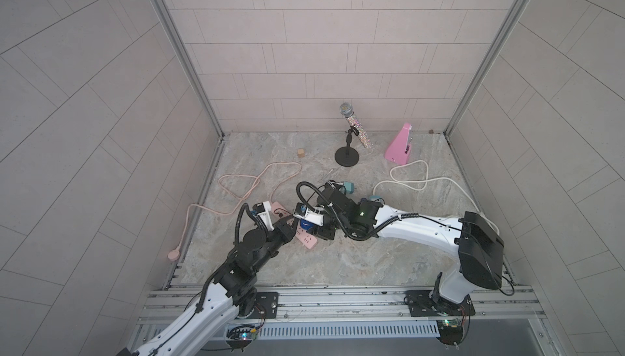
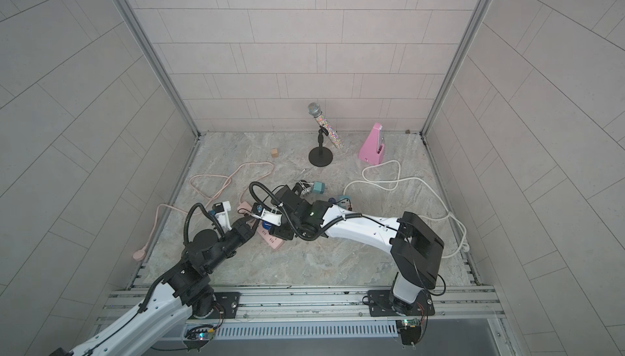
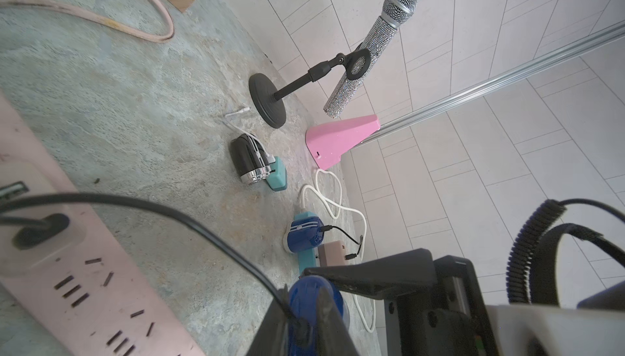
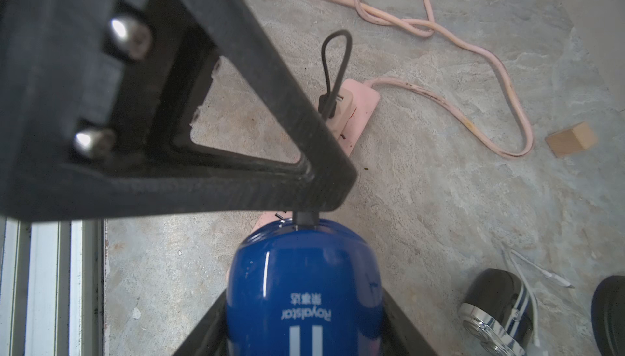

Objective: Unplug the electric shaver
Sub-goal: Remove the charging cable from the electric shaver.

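Since unplugging needs one side fixed and the other pulled, both arms meet over the middle of the grey marbled table (image 4: 456,202). The R claw (image 4: 306,298) is clamped on the glossy blue oval electric shaver (image 4: 304,263), one finger on each flank of the body, tail end pointing away from the wrist cam. Judged: that leaves the socket end free for the other arm. I hold the shaver just over the near end of the flat pink plastic power strip (image 4: 363,100); touching it or not, can't tell.

From a cream adapter block (image 4: 341,107) on the strip a thin black charging cable (image 4: 334,56) loops up and ends in a small black plug (image 4: 306,218) seated in the shaver tail. So not yet unplugged.

The L claw (image 3: 299,317) is at that joint: fingers (image 3: 324,313) stand narrow, either side of the plug, w/ cable passing betw. them. Pinching or just short of contact, can't tell; in the R wrist view one L finger covers most of the plug.

Judgement: L fingers are set at the plug, not further along the cable, prob. so the pull runs straight along the socket axis & doesn't strain the wire. Step in hand = secure plug; next = pull apart, R as anchor. Risk: plug is small, fingers may slip onto the cable.

N.B. a black-and-chrome shaver (image 4: 497,307) w/ white cord lies apart on the table, not involved.
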Motion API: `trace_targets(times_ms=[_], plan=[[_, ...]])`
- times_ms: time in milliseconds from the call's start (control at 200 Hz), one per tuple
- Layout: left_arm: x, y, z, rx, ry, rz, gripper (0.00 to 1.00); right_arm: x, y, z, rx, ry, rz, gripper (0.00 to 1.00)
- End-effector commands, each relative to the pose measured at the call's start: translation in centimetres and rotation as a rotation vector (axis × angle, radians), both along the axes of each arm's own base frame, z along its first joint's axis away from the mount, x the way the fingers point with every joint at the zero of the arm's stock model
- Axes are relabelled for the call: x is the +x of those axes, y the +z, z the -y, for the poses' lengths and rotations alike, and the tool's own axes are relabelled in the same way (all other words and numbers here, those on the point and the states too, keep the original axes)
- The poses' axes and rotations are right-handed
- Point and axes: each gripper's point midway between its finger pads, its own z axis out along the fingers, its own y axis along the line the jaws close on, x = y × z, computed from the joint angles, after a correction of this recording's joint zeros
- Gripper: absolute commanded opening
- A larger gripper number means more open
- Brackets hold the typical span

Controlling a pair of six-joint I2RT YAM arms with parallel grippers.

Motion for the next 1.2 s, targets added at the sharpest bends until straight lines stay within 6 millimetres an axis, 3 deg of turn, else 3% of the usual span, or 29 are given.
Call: trace_targets(times_ms=[0, 385, 560, 1196], plan=[[0.1, 0.5, 0.2, -0.041, -0.001, 0.015, 0.19, -0.1, 0.0, -0.5, 0.01, 0.013, 0.012, 0.42], [-0.1, 0.3, 0.7, -0.069, -0.027, -0.025, 0.15, 0.0, -0.2, -0.5, 0.001, 0.008, 0.016, 0.42], [-0.2, 0.4, 0.5, -0.059, -0.022, -0.032, 0.0, 0.1, -0.3, -0.5, -0.001, 0.008, 0.016, 0.42], [-0.2, 0.5, -0.5, -0.075, 0.026, -0.024, 0.0, -0.5, -1.0, 0.8, -0.006, -0.02, 0.012, 0.42]])
